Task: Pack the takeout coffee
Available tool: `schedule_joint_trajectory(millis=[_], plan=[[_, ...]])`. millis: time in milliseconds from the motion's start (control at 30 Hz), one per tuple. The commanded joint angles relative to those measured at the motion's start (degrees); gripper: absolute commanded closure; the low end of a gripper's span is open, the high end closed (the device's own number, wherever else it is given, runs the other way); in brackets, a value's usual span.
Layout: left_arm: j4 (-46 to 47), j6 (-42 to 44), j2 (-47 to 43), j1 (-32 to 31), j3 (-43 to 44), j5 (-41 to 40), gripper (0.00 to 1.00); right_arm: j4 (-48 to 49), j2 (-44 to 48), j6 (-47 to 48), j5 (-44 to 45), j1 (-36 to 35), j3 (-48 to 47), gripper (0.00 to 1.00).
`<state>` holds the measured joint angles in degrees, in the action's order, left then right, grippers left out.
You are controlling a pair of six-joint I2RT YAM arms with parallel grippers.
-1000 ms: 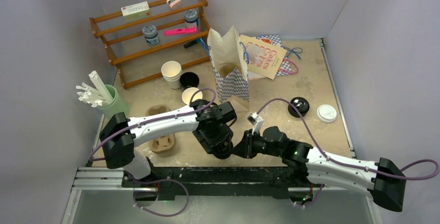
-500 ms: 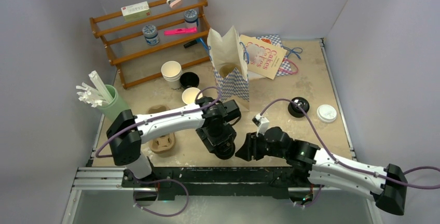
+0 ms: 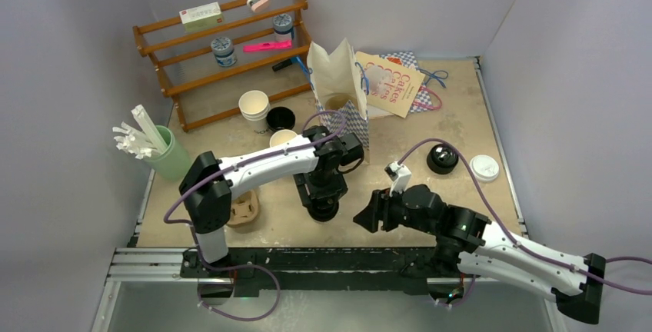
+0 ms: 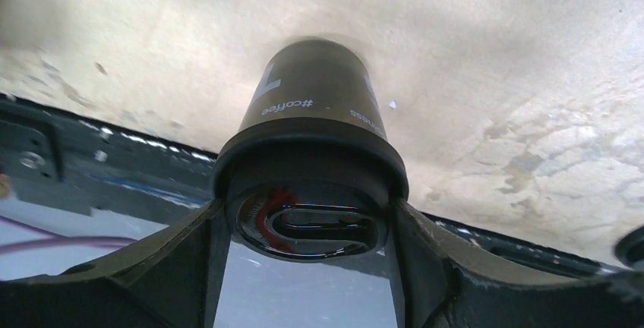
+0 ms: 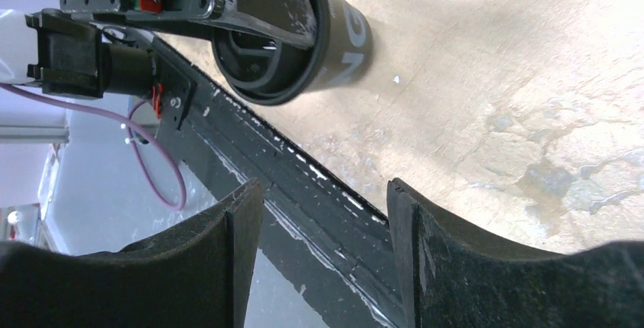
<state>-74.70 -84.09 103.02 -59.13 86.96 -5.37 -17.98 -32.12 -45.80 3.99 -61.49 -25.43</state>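
The takeout coffee (image 4: 315, 100) is a small black paper cup printed "#coffee", with a black sip lid (image 4: 307, 162) on it. My left gripper (image 4: 307, 220) is shut on it, one finger on each side of the lid. Seen from above, the cup (image 3: 324, 210) hangs nearly upright above the table near the front edge, under the left gripper (image 3: 323, 194). My right gripper (image 3: 366, 217) stands open just right of it, with nothing between its fingers (image 5: 243, 225). In the right wrist view the held cup (image 5: 345, 39) lies ahead at the upper left.
An open paper bag (image 3: 338, 97) stands behind the left arm, with a flat bag (image 3: 396, 82) beside it. A wooden rack (image 3: 223, 48), white cups (image 3: 254, 105), a green cup of straws (image 3: 167, 155) and a cup carrier (image 3: 242, 210) are at the left. Black (image 3: 443, 158) and white (image 3: 484, 167) lids lie right.
My right gripper has opened and drawn back to the right, away from the cup. The left arm has carried the cup a little away from the table's front edge.
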Motion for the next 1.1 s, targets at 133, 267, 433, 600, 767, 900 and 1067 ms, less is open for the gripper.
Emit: schedule_joint_trajectory(millis=[133,267,433,600,767,900,1067], plan=[[-1.34,12.44,0.97,2.11,2.73,-7.59,0.71,-2.88,-0.11,2.95,4.8,-0.21,-4.41,0.36],[0.0,13.75,0.2,2.87,2.81,-6.79,0.49,-4.04,-0.65,3.82,4.87,-0.15,-5.75,0.35],[0.97,16.44,-1.63,5.17,3.84,-5.52,0.29,-4.06,-1.37,4.72,4.42,-0.15,-6.58,0.34],[2.65,20.01,-4.41,7.36,4.24,-2.81,0.17,-2.34,-3.3,5.87,2.93,-0.17,-6.87,0.31],[4.7,21.34,-6.0,9.16,2.78,0.81,0.16,2.01,-8.2,7.49,1.88,-0.12,-7.0,0.3],[6.48,22.53,-7.1,9.83,2.32,1.94,0.16,7.27,-11.71,6.95,1.78,-0.12,-6.58,0.3],[8.01,23.48,-5.75,10.25,1.56,3.42,0.17,14.78,-13.64,1.89,1.01,2.71,-3.65,0.22]])
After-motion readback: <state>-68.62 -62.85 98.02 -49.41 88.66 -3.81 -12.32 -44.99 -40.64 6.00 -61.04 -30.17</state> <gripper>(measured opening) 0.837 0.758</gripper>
